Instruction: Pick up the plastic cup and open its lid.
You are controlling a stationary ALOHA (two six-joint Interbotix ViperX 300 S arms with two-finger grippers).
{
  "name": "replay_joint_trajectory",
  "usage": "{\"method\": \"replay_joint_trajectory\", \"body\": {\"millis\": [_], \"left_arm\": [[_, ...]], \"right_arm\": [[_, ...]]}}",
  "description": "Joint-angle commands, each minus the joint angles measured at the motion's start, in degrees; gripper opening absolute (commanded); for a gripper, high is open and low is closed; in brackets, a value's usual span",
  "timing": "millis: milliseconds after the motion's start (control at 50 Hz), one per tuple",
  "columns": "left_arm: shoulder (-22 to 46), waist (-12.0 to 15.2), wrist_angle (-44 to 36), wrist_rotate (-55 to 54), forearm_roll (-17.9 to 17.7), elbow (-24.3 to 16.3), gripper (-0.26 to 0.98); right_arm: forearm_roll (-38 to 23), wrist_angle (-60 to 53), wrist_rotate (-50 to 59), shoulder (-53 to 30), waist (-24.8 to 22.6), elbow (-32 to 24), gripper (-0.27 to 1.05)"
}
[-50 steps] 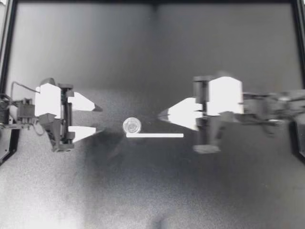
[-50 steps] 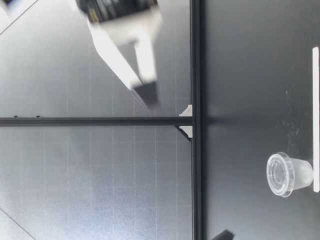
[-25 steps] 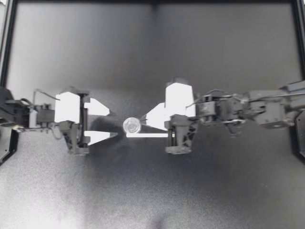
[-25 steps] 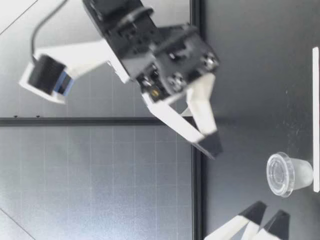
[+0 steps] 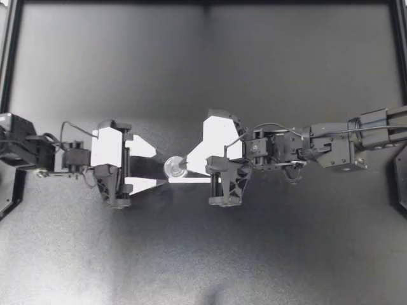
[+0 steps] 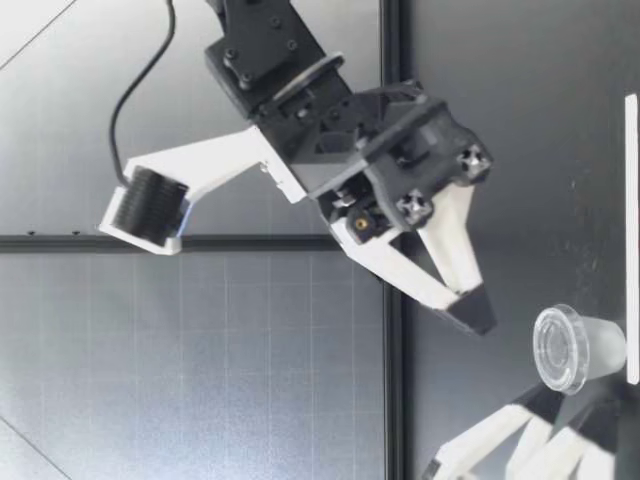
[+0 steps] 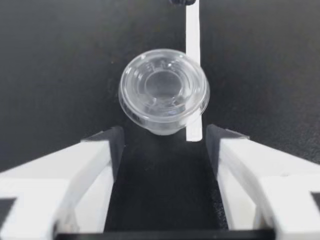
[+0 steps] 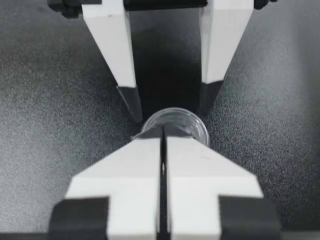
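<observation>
A small clear plastic cup [image 5: 174, 168] with its lid on is sitting mid-frame on the dark desk [image 5: 203, 254], touching a thin white strip [image 5: 200, 180]. The robot's left end effector [image 5: 160, 167] is holding its fingers wide apart just beside the cup, gripping nothing. The right end effector [image 5: 186, 165] is pointing its squeezed-together fingers at the cup's other side, holding nothing.

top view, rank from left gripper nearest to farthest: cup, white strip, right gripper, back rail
1. plastic cup, just ahead of left gripper; white strip alongside, too close to call
2. right gripper, beyond the cup
3. back rail, far edge
</observation>
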State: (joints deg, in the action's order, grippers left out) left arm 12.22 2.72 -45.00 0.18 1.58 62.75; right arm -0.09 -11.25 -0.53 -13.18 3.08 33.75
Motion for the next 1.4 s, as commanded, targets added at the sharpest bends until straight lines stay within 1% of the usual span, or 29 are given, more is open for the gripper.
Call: {"method": "replay_joint_trajectory", "body": {"millis": [0,400,660,940,1140,1380], "left_arm": [[0.3,0.2,-0.3,0.0,0.1,-1.3,0.56],[2.6,0.1,-0.6,0.0,0.1,-3.8,0.56],[3.7,0.1,-0.6,0.0,0.1,-4.7,0.55],[3.0,0.1,-0.6,-0.1,0.2,-4.7,0.54],[2.9,0.1,0.0,-0.1,0.2,-5.8,0.54],[3.0,0.1,3.3,-0.6,1.7,-7.4,0.54]], "right_arm": [[0.0,-0.3,0.0,0.5,0.8,-1.3,-0.19],[-0.1,2.6,-0.1,-3.0,1.1,-4.0,-0.19],[-0.1,5.2,0.2,-3.4,1.3,-3.7,-0.19],[-0.1,6.7,0.5,-3.7,1.5,-2.9,-0.19],[-0.1,7.3,0.5,-4.3,1.5,-3.3,-0.19],[-0.1,7.3,0.5,-4.4,1.5,-3.5,-0.19]]}}
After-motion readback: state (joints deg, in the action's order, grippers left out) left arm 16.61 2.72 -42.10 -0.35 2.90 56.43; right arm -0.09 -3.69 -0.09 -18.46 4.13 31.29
